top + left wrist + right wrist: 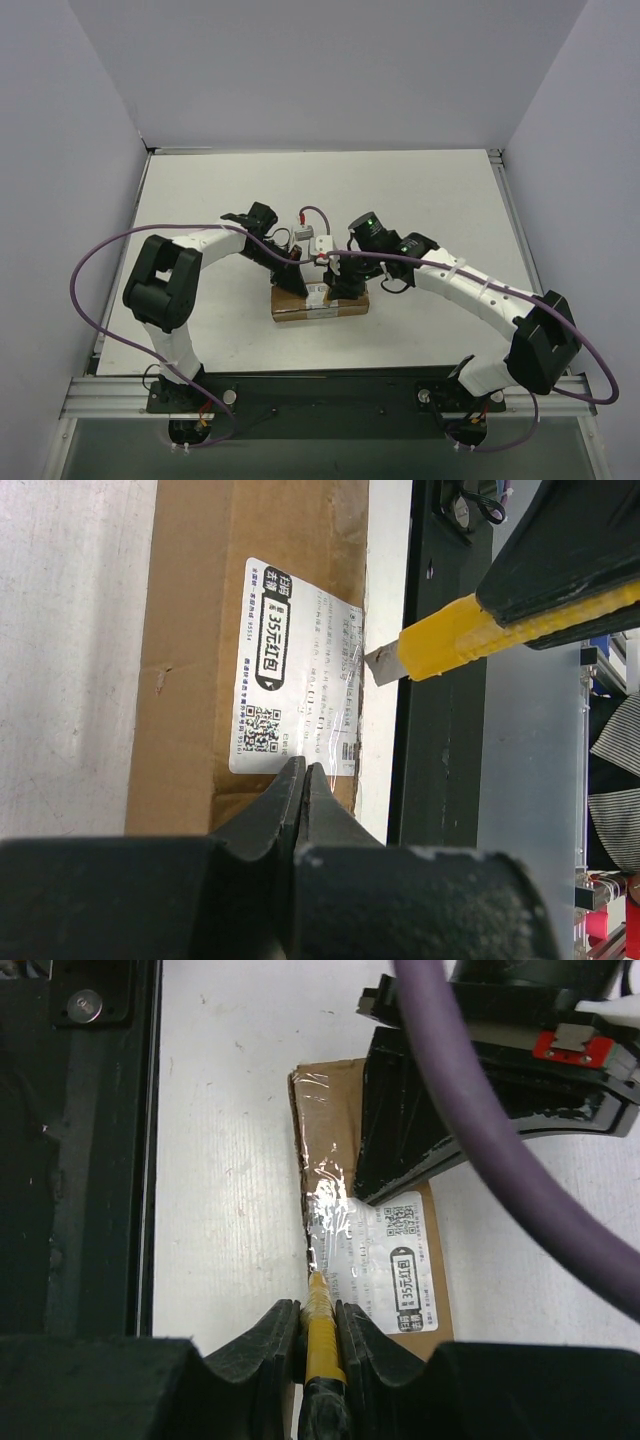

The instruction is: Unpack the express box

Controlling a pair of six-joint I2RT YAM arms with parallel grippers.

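The express box (300, 312), brown card with a white label (300, 670) and shiny tape (325, 1195), lies flat on the table between the arms. My left gripper (305, 772) is shut with nothing in it, its tips low over the box top beside the label. My right gripper (320, 1310) is shut on the yellow utility knife (321, 1345). The knife's blade tip (380, 666) meets the taped long edge of the box, on the side nearest the arm bases. From above, both grippers (292, 280) (345, 283) crowd over the box and hide its far half.
The white table (430, 200) spreads behind and to both sides of the box. A black base rail (320, 395) runs along the near edge, close to the box. A purple cable (470, 1130) loops across the right wrist view. Grey walls enclose three sides.
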